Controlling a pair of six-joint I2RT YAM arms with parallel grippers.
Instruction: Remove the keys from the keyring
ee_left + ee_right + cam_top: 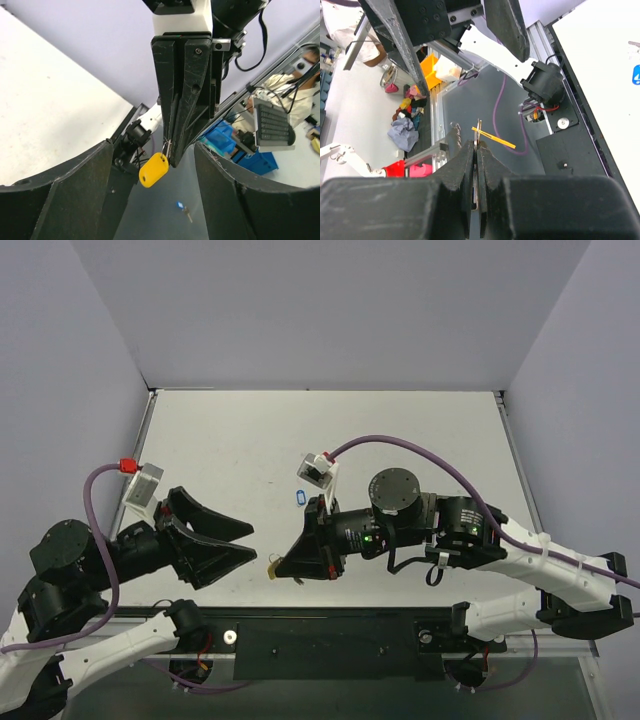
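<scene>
Left gripper (250, 541), black fingers spread, empty, sits just beside the yellow-orange oval plastic keyring (153, 170), which dangles below the right gripper (171, 156), clamped on its ring. Silver key there possibly hidden; pinch metal only, not tag.

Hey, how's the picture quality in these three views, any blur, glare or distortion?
Top external: even soft light, faint shadows, no glare. Left wrist: the yellow tag is crisp, the table nearly washed out. Right wrist: its own near fingers are dark and slightly soft.
</scene>
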